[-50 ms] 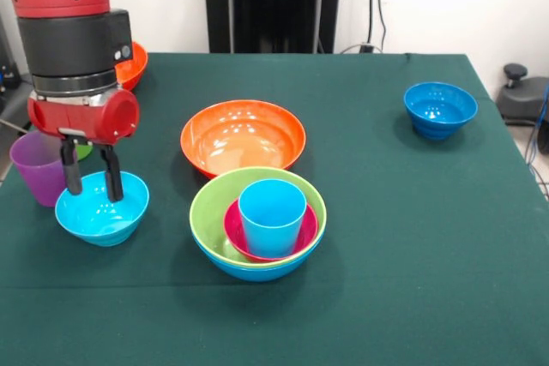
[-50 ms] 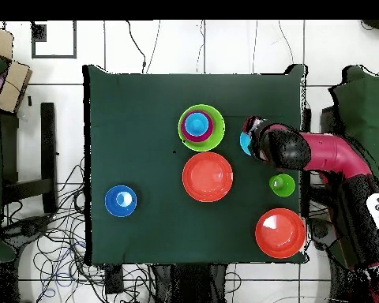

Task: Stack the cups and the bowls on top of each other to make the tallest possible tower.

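Sawyer's gripper [image 1: 89, 184] hangs with its two black fingers spread, both over the inside of the cyan bowl [image 1: 102, 208], not visibly pinching; the purple cup [image 1: 39, 169] stands just beside; the tower [image 1: 257, 227] rises mid-table, a light blue cup [image 1: 272, 216] in a magenta bowl [image 1: 304, 237] nested in lime green and blue bowls; an orange bowl [image 1: 243, 135] sits close behind; the dark blue bowl [image 1: 440, 110] stands well apart; overhead, a lime green cup [image 2: 282, 185] and a second orange bowl [image 2: 280, 233] lie beside the arm.
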